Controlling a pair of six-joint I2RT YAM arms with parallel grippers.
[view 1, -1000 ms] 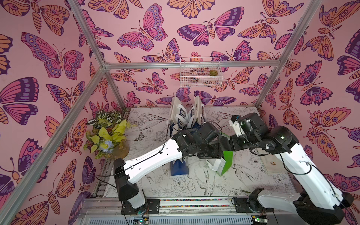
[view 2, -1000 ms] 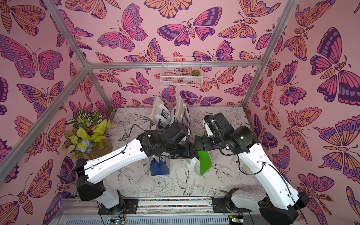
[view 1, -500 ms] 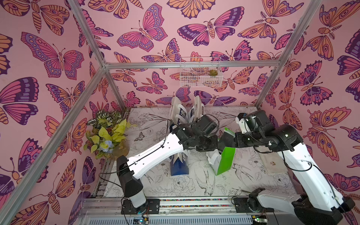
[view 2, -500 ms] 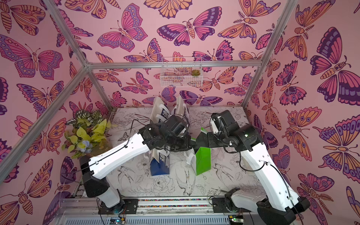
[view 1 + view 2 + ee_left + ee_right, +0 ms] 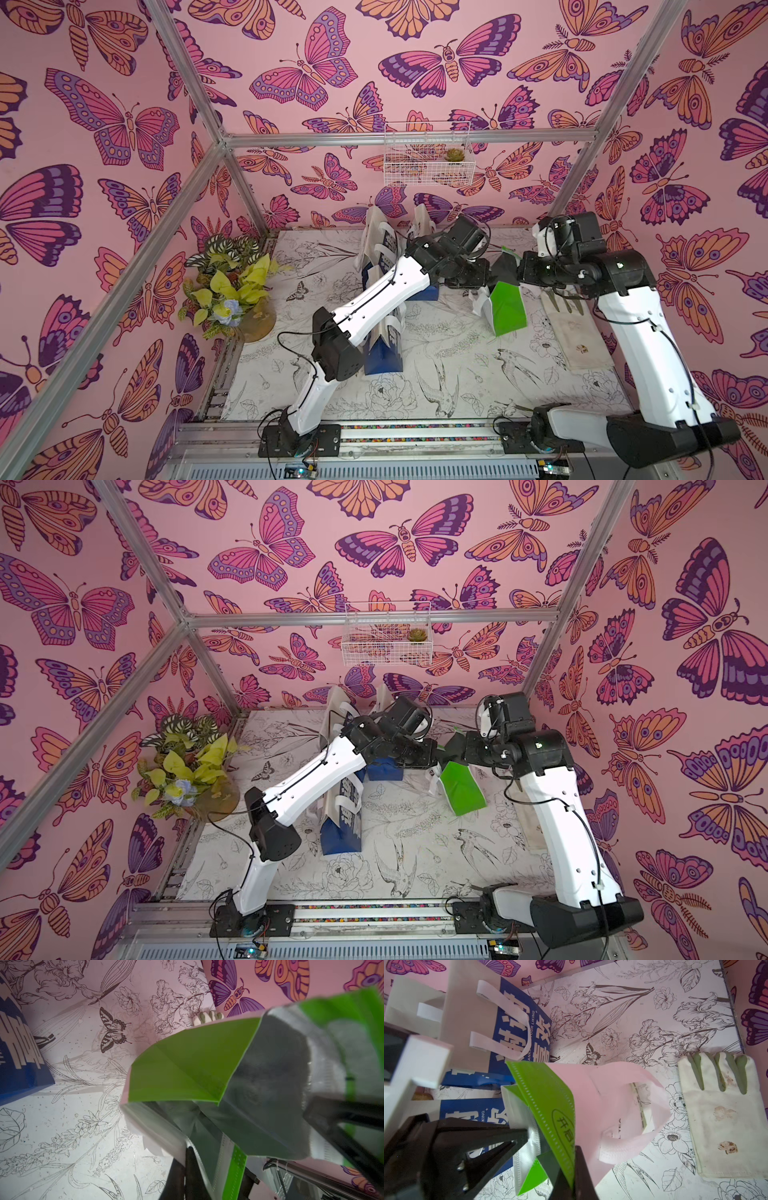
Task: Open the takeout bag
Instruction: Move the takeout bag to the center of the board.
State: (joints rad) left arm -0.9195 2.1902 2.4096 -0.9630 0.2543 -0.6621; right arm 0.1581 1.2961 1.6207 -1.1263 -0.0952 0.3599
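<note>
green bag between jaws | left jaws clamp rim | right jaws clamp flap

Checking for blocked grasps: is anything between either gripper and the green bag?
Nothing visible. The right gripper is shut on the top edge of the green bag, and the left gripper pinches its rim too. The blue bags and the glove sit off to the sides, apart from both grips.

Pink butterfly wallpaper is wrapping around me on every side, with aluminium frame bars running across it. A white wire basket is hanging on the back wall, and soft, even light is falling across my flower-printed worktop.
</note>
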